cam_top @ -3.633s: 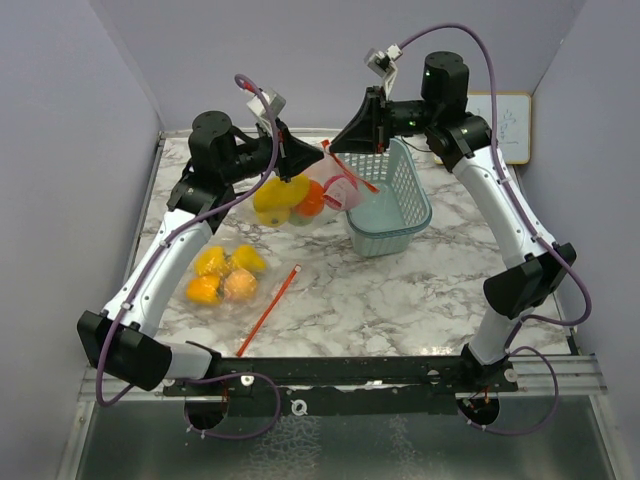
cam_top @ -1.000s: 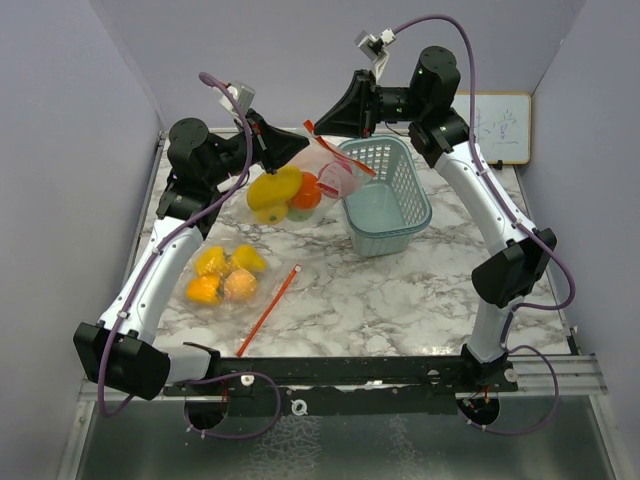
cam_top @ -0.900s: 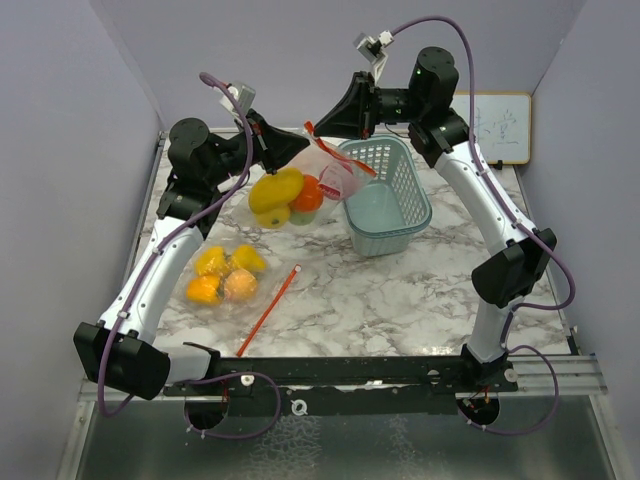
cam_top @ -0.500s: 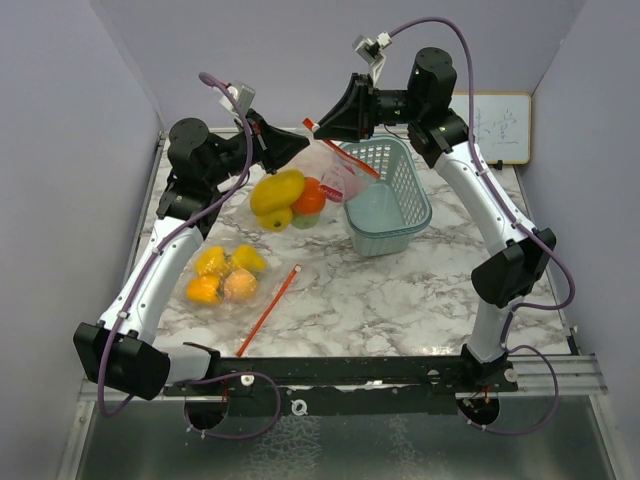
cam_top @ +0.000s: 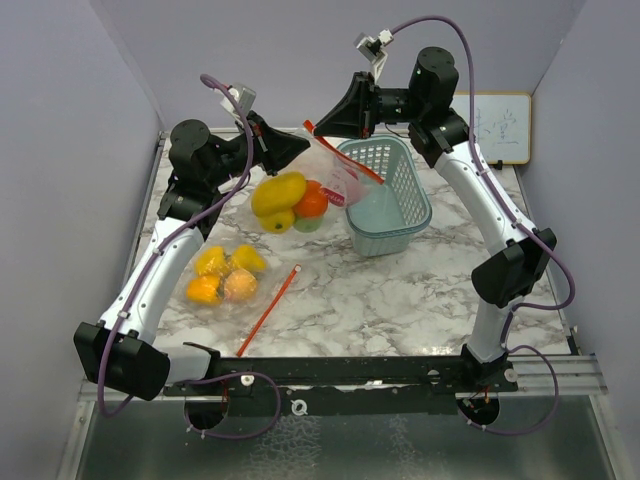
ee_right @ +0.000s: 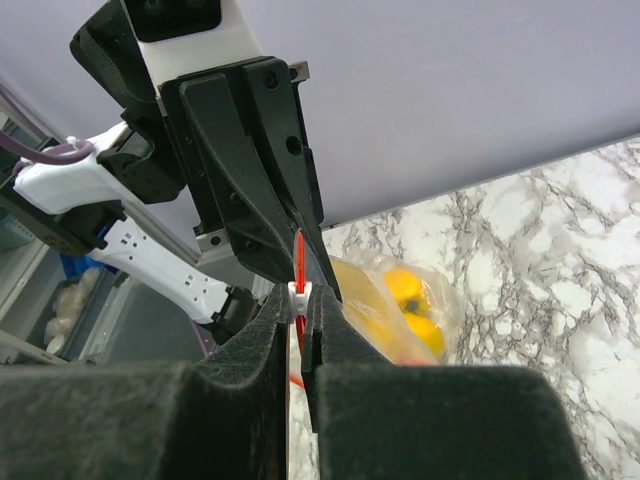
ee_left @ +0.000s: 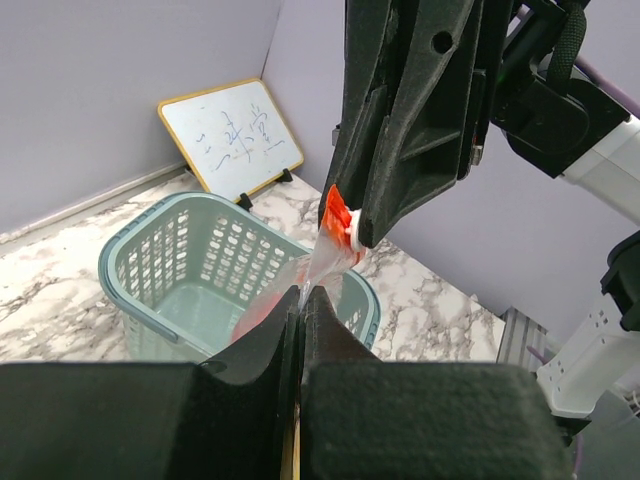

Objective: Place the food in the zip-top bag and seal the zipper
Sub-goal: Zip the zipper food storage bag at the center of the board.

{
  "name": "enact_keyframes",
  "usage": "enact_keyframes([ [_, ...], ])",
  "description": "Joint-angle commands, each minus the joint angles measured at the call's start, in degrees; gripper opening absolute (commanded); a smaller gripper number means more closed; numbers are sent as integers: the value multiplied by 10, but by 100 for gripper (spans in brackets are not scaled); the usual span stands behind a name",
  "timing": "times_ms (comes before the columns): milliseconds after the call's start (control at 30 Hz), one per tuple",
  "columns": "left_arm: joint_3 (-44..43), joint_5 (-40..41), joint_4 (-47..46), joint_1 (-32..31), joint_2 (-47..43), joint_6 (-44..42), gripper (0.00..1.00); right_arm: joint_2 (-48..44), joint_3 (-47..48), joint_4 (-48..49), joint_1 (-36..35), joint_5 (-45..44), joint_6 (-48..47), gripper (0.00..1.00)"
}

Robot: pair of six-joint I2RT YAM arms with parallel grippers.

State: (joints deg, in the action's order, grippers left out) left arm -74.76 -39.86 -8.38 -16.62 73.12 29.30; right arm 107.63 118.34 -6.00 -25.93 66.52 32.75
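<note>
2nd bag (cam_top: 228, 275), clear film, lies flat nr the left edge of the worktop (cam_top: 400, 290) (marble-look), yellow + orange pieces inside. Its red strip (cam_top: 268, 310) angles toward the near edge. Not the one in hand.

L claw (cam_top: 303, 149) is over the far-left part of the worktop. Jaws together, pinching the thin clear film of the bag (cam_top: 330, 178) just below its top edge. The bag hangs clear of the worktop btwn both claws, sagging under the food (cam_top: 288, 197). That's glossy rounded pieces, yellow, orange-red + a bit of green, all inside, bunched at the low left end.

Just past L claw's tips: slider (ee_left: 345, 228), a small white hard-plastic clip on the red zipper (cam_top: 355, 162). R claw (cam_top: 318, 128) is clamped on it, jaws nearly together, tip-to-tip w/ L claw and almost touching it. So R arm has the slider, L only anchors.

Key relation: the zipper's long axis runs from the slider down + right, out over the basket (cam_top: 405, 160) rim. Any slider run has to go that way, away from L claw, film kept taut. Can't tell if the track is mated or gaping; the film there is slack + creased.

The basket is pale blue stiff lattice, right of centre twd the far edge. Far-right corner: whiteboard (cam_top: 505, 125), leaning.
</note>
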Motion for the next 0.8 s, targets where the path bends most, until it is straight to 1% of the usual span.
enact_keyframes([
  [0, 1, -3, -24, 1, -20, 6, 0, 0, 14, -14, -5, 3, -15, 2],
  [100, -1, -1, -22, 1, -21, 4, 0, -5, 17, -67, -5, -19, -55, 2],
  [233, -8, 9, -8, 3, -29, -8, 0, -8, 27, -166, -4, -53, -141, 2],
  [333, -12, 11, -6, 7, -35, -7, 0, -11, 19, -202, -1, -67, -177, 2],
  [433, -17, 9, -4, 13, -37, -6, 0, -21, 0, -196, 6, -72, -182, 2],
  [567, -22, 11, 9, 18, -44, -11, 0, -24, -2, -185, 21, -72, -178, 2],
  [767, -22, 28, 25, 26, -49, -23, 0, -25, -6, -166, 29, -27, -170, 2],
])
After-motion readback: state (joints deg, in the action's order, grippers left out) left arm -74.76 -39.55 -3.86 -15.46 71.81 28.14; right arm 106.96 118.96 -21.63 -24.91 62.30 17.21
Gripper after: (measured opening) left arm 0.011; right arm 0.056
